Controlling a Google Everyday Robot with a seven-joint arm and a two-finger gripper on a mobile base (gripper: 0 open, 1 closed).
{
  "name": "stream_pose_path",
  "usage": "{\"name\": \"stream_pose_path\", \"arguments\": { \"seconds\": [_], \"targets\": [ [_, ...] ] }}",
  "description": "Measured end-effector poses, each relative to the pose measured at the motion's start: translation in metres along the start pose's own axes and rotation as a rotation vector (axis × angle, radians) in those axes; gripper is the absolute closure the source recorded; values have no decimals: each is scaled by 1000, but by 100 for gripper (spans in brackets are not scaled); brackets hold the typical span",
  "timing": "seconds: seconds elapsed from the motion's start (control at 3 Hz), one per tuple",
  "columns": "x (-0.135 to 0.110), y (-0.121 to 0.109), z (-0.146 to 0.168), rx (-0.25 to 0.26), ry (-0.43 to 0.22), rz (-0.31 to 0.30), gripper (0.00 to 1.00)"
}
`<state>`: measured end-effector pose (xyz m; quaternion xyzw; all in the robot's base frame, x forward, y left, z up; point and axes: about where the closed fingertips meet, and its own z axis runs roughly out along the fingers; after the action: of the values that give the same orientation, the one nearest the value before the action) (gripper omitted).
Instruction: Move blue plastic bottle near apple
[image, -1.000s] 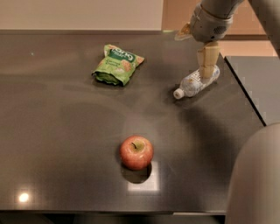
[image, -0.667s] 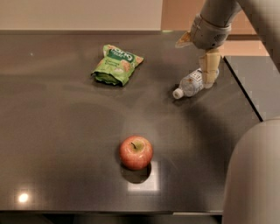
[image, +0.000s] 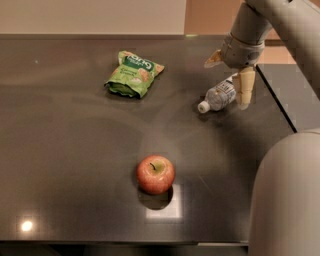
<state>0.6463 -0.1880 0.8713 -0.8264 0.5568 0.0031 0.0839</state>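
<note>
The blue plastic bottle (image: 218, 96) lies on its side on the dark table (image: 75, 150) at the right, with its white cap pointing to the front left. My gripper (image: 229, 75) hangs over the bottle's rear end. It is open: one tan finger (image: 244, 88) stands down beside the bottle's right end, and the other (image: 214, 59) sticks out behind the bottle. It holds nothing. The red apple (image: 156, 173) stands near the front middle of the table, well apart from the bottle.
A green snack bag (image: 134, 73) lies at the back, left of the bottle. The table's right edge (image: 277, 107) runs just right of the gripper. The robot's grey body (image: 287, 200) fills the lower right corner.
The gripper has shifted slightly right along the bottle, so its near finger now stands at the bottle's rear end and more of the bottle shows. The bottle, apple and bag have stayed in place.
</note>
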Motion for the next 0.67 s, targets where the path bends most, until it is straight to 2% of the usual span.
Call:
{"name": "stream_pose_path", "arguments": {
  "seconds": [0.33,0.67],
  "targets": [
    [13,0,8,-17,7,1,0],
    [20,-3,13,-24,7,-13,18]
  ]
}}
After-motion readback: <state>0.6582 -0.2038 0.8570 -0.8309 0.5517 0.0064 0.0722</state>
